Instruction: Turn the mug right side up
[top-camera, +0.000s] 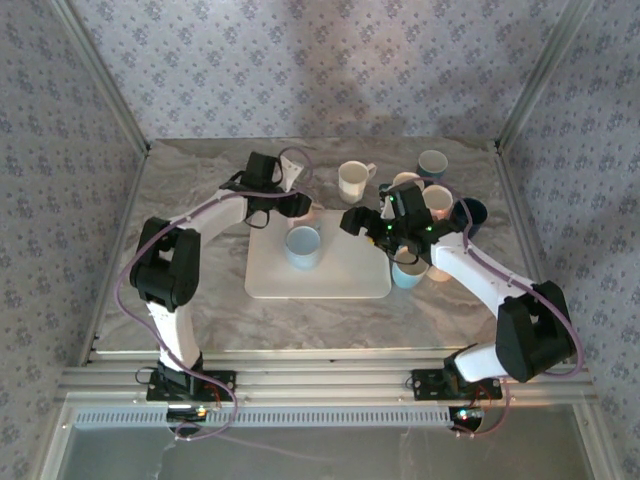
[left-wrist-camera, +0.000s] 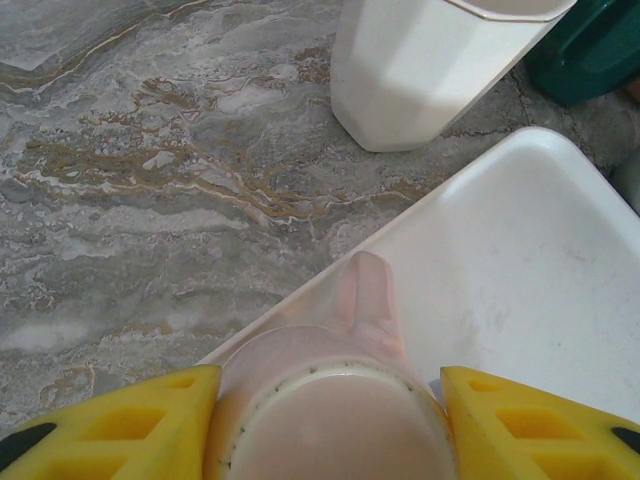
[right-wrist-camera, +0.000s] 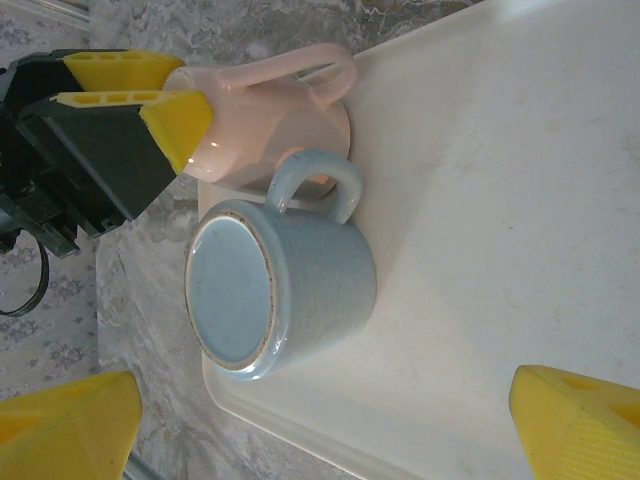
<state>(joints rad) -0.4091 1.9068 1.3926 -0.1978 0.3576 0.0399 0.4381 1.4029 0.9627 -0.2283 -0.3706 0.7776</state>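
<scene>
status: I see left gripper (left-wrist-camera: 330, 388) pinching pink mug (right-wrist-camera: 280, 125), base-up at tray (right-wrist-camera: 520, 200) edge | right gripper (right-wrist-camera: 327, 385) fingers spread wide above blue mug (right-wrist-camera: 300, 290), also inverted | flip not yet begun, lift and turn remain

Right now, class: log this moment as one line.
left gripper: shut on pink mug, inverted | right gripper: open near blue mug, inverted

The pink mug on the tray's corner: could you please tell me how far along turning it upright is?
Nothing looks done yet: the pink mug stands base up on the tray. In hand: the left tool is closed on its sides. Left: lift it, flip it and set it down on its base. The blue mug beside it is base up too, near the open right tool.
</scene>
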